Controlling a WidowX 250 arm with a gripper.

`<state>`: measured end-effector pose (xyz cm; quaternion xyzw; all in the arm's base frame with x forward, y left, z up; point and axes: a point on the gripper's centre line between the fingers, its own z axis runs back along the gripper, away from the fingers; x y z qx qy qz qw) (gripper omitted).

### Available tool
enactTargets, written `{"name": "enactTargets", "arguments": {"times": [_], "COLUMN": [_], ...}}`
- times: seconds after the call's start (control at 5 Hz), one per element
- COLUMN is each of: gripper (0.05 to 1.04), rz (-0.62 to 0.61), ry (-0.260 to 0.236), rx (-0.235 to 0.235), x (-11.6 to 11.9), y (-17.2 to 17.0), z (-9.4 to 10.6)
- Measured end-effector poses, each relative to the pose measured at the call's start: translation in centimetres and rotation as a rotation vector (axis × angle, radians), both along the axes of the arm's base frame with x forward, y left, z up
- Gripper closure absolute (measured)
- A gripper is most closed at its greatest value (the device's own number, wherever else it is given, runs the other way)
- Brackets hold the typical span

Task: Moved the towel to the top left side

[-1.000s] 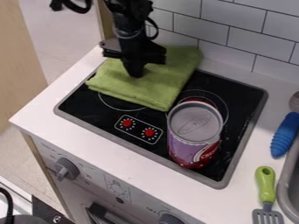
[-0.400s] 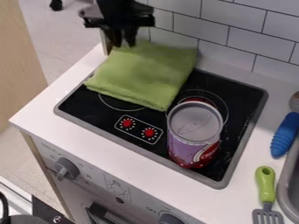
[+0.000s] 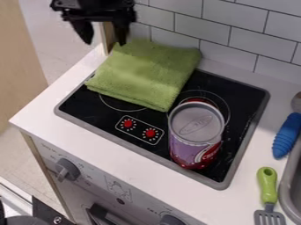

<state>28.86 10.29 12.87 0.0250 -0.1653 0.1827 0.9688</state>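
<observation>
The green towel (image 3: 144, 74) lies folded over the upper left part of the black stovetop (image 3: 88, 107), with its back edge on the white counter by the tiled wall. My black gripper (image 3: 104, 39) hangs at the upper left, above and to the left of the towel's back corner. Its two fingers stand wide apart with nothing between them.
A large purple and red can (image 3: 197, 134) stands on the stovetop's right front part. On the right counter are a blue-handled tool (image 3: 287, 136) and a green-handled spatula (image 3: 267, 184), beside the grey sink rim (image 3: 286, 186). White tiles (image 3: 247, 46) back the counter.
The gripper has risen off the towel and moved up and left, and its fingers have spread apart. The towel stays in nearly the same place, its top now uncovered.
</observation>
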Motion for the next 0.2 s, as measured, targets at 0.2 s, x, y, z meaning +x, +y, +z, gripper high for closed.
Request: {"name": "enactTargets", "arguments": {"times": [0.2], "gripper": [0.086], "rz": [0.020], "ry": [0.104], "rx": [-0.003], "x": [-1.36], "y": [0.13], "z": [-0.57]}}
